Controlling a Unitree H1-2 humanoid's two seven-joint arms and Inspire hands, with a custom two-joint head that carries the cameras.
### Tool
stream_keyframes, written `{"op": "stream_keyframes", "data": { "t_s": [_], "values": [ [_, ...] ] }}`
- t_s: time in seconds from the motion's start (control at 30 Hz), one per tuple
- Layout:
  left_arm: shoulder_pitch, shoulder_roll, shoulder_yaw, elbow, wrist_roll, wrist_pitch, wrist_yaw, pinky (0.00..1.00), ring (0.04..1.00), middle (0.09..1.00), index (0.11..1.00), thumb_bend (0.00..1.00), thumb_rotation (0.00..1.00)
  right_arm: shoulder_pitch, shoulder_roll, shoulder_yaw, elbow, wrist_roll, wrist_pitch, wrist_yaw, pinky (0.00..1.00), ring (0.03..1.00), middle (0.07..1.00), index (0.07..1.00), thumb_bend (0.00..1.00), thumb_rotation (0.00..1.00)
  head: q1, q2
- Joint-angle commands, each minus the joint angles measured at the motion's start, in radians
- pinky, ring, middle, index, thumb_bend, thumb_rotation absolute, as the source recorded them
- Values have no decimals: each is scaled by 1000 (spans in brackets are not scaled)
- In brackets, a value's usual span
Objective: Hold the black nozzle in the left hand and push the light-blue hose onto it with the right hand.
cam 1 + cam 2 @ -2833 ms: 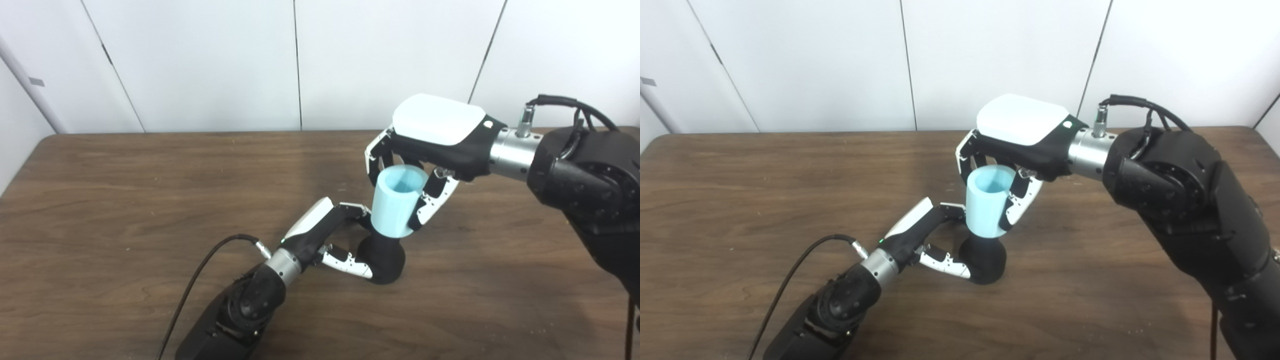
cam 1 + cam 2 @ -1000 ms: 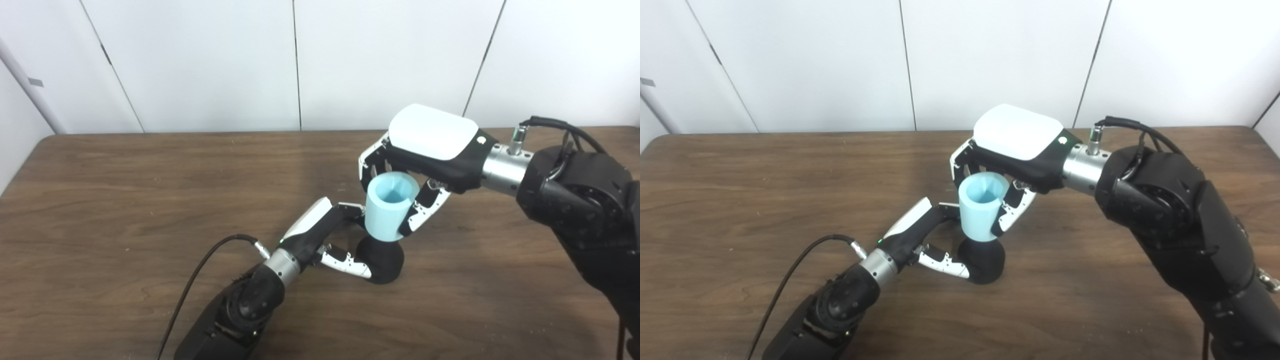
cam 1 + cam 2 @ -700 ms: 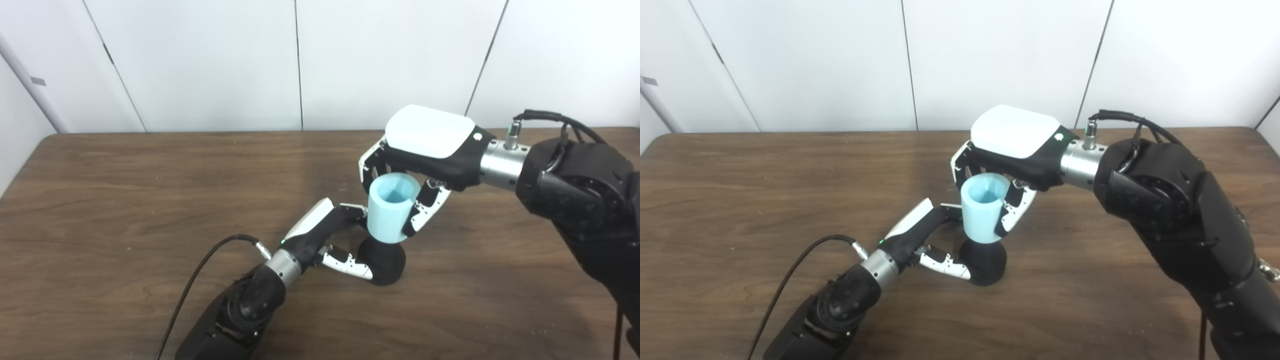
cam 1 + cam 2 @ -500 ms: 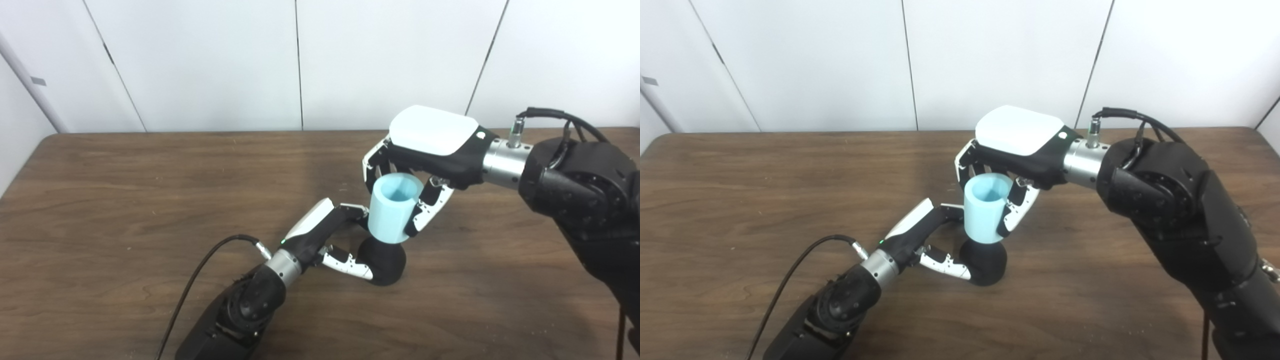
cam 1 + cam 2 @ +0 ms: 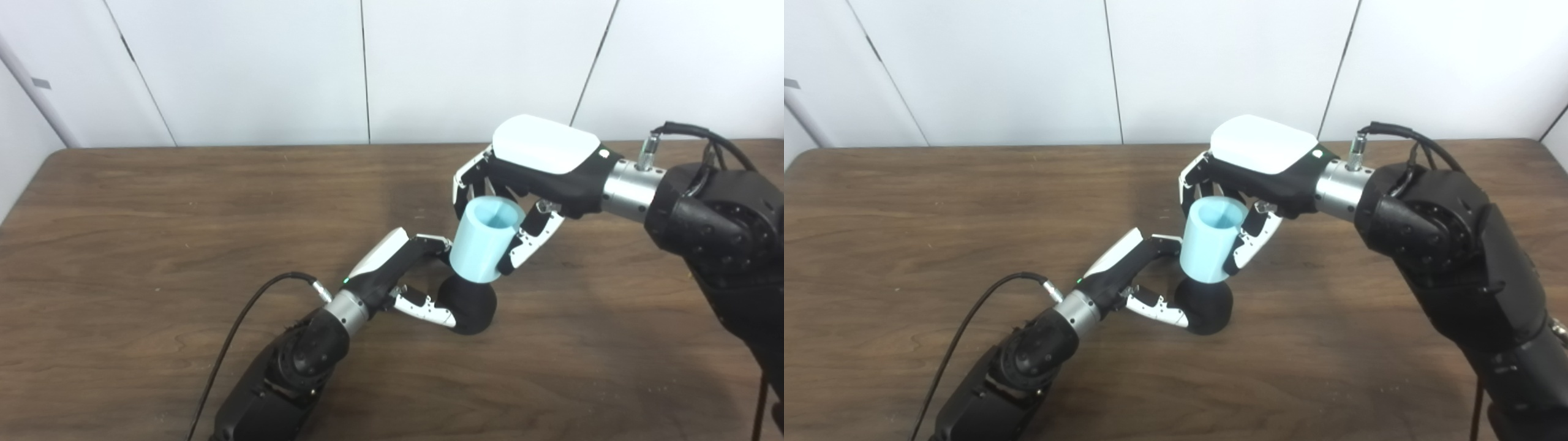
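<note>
Wood-grain table (image 5: 153, 202), white panelled wall (image 5: 245, 61) across frame top. Centre: left hand (image 5: 398, 278) clasps bulbous matte black nozzle (image 5: 468, 309); right hand (image 5: 527, 184) grips smooth cylindrical light-blue hose (image 5: 484, 248).

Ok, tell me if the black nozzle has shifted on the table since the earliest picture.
No. The black nozzle keeps its spot against the table grain; only the camera tilted.

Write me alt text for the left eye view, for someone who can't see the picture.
A robot's right hand grips a light-blue hose from above, its lower end seated on a black nozzle that the left hand holds on a dark wooden table. The hose tilts slightly, open end up. White wall panels stand behind.
</note>
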Motion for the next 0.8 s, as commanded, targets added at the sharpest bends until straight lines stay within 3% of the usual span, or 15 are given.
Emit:
{"op": "stream_keyframes", "data": {
  "t_s": [0.0,0.23,0.4,0.77],
  "values": [
    [14,38,-10,28,40,40,-40,870,730,610,483,514,79,-7,-17,-3,-8,-10,-34,-26,239,302,411,517,523,0,0,0],
    [6,36,-13,27,41,46,-42,903,735,612,483,514,79,-7,-15,20,-34,-12,-60,-18,287,352,431,515,525,0,-1,1],
    [3,32,-9,30,35,53,-45,917,746,613,483,514,80,-8,-11,39,-37,-20,-100,-22,231,308,411,515,523,0,1,2],
    [15,28,-1,24,39,55,-48,924,749,616,483,514,81,-46,-14,71,-59,-52,-121,15,339,376,445,510,526,0,-1,2]
  ]
}}
